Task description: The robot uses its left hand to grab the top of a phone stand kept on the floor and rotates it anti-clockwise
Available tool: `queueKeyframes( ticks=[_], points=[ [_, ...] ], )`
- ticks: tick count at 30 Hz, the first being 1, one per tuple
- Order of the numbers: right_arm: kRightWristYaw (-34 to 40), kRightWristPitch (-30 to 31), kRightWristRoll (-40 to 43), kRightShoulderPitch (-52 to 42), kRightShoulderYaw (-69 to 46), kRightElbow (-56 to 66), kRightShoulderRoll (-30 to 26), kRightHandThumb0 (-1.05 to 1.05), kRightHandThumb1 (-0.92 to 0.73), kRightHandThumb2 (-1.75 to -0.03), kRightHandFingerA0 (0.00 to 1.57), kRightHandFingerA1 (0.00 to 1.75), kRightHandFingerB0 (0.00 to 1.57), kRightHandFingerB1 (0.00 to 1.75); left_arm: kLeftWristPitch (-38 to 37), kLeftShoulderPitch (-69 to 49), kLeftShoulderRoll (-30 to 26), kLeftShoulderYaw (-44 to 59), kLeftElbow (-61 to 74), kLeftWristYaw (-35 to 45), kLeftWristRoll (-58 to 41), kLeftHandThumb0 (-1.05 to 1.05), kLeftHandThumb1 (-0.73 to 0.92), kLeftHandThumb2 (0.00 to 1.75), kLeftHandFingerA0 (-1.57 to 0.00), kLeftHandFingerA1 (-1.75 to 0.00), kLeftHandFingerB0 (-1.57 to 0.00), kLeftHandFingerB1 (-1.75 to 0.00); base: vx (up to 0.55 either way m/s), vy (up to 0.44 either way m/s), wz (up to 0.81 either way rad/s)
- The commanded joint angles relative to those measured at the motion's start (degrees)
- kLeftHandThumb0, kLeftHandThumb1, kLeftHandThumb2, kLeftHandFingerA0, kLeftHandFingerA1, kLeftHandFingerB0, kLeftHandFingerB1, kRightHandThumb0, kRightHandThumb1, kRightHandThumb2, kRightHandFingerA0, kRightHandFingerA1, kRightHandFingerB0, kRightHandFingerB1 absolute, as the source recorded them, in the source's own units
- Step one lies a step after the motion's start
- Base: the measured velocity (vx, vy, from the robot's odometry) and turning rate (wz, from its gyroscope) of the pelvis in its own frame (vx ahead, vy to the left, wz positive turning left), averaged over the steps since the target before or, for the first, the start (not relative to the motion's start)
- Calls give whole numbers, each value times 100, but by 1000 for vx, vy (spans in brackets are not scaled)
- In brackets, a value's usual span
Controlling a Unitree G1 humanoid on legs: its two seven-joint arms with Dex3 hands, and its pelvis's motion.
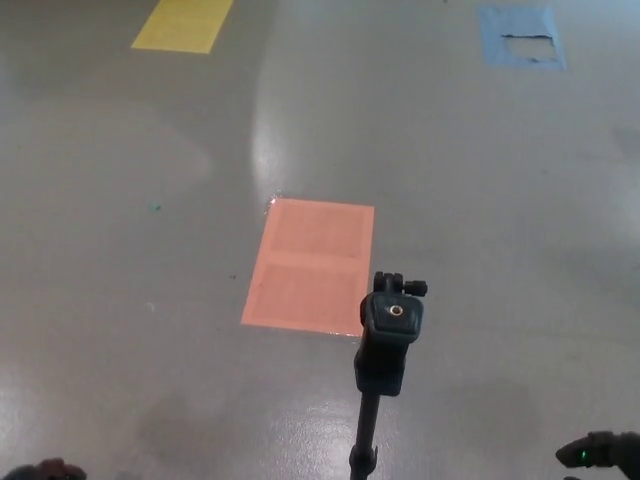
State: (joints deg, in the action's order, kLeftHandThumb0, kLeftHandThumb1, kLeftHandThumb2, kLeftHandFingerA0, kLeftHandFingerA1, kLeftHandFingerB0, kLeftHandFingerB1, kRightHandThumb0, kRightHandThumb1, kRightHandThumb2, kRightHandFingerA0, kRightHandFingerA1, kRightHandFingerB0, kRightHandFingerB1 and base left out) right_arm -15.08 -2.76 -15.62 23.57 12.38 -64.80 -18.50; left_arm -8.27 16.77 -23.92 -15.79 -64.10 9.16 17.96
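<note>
Phone stand (390, 335) upright on the floor (130, 300), untouched, well right of the left hand (45, 469); right hand (600, 452) sits low right. Can't tell either hand's fingers, only slivers visible. Risk: an off-centre grab tips the thin pole.

The grey floor (120, 300) carries orange (311, 265), yellow (183, 23) and blue patches (521, 37) and a phone stand (385, 350).

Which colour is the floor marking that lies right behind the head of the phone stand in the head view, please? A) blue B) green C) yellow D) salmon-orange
D: the phone stand rises in front of the lower right corner of the salmon-orange rectangle, while the yellow marking and the blue marking lie far off at the top edge.
</note>
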Motion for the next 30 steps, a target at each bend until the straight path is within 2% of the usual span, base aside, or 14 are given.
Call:
queueKeyframes(
  ticks=[1,2,3,7,8,10,11,12,15,16,17,25,28,30],
  points=[
    [-417,-286,-75,28,93,-276,-156,-51,-81,-64,59,42,30,34,-406,20,-115,-120,-273,184,163,-51,75,63,-23,-31,-17,-28,0,0,0],
    [-421,-299,-73,24,95,-289,-158,-51,-81,-64,59,42,30,34,-417,13,-110,-121,-285,174,154,-51,75,63,-23,-31,-17,-28,0,0,0],
    [-438,-328,-56,18,88,-312,-160,-52,-81,-64,59,42,30,33,-552,-42,-59,60,-261,94,-47,-31,56,105,0,-46,0,-46,0,0,0],
    [-426,-410,-54,-12,86,-333,-179,-53,-79,-63,58,42,28,32,-938,-154,6,272,-2,-169,-187,-32,54,104,0,-47,0,-48,0,0,0],
    [-385,-411,-26,-14,49,-337,-175,-40,-57,-101,49,62,12,45,-1105,-208,49,399,195,-163,-323,-61,54,79,-9,-38,-6,-28,0,0,0],
    [-324,-418,20,-13,-11,-346,-165,-39,-57,-101,49,62,11,45,-1314,-301,111,593,570,-98,-533,-56,64,61,-15,-30,-8,-20,0,0,0],
    [-306,-424,36,-11,-32,-349,-160,-39,-57,-101,49,62,11,45,-1363,-338,128,659,732,-57,-598,-56,64,61,-15,-30,-8,-20,0,0,0],
    [-248,-432,46,0,-54,-360,-148,-52,-78,-63,61,41,23,30,-1385,-417,141,729,1175,42,-700,-55,45,82,0,-40,-1,-29,0,0,0],
    [-149,-470,85,7,-124,-397,-123,-51,-78,-63,60,41,21,29,-1541,-686,93,785,2466,158,-756,-57,64,63,-16,-35,-6,-19,0,0,0],
    [-122,-468,115,7,-171,-404,-114,-52,-78,-63,60,41,20,28,-1583,-824,73,810,3208,262,-808,-60,45,82,-9,-46,0,-27,0,0,0],
    [-117,-474,125,1,-184,-397,-109,-38,-56,-101,50,63,5,44,-1559,-881,68,823,3609,336,-878,-58,43,81,-7,-45,0,-29,0,0,0],
    [-128,-429,113,18,-190,-380,-97,-38,-57,-101,50,63,4,44,-1435,-1084,56,778,6181,557,-1139,-64,46,77,-13,-42,-4,-25,0,0,0],
    [-172,-391,121,54,-197,-380,-98,-37,-56,-101,49,63,6,44,-1257,-978,55,674,7105,686,-1201,-65,44,74,-8,-39,-5,-24,0,0,0],
    [-165,-380,103,60,-182,-368,-103,-50,-78,-63,60,41,20,29,-1187,-929,45,621,7428,755,-1232,-65,40,76,-4,-39,-2,-22,0,0,0]
  ],
)
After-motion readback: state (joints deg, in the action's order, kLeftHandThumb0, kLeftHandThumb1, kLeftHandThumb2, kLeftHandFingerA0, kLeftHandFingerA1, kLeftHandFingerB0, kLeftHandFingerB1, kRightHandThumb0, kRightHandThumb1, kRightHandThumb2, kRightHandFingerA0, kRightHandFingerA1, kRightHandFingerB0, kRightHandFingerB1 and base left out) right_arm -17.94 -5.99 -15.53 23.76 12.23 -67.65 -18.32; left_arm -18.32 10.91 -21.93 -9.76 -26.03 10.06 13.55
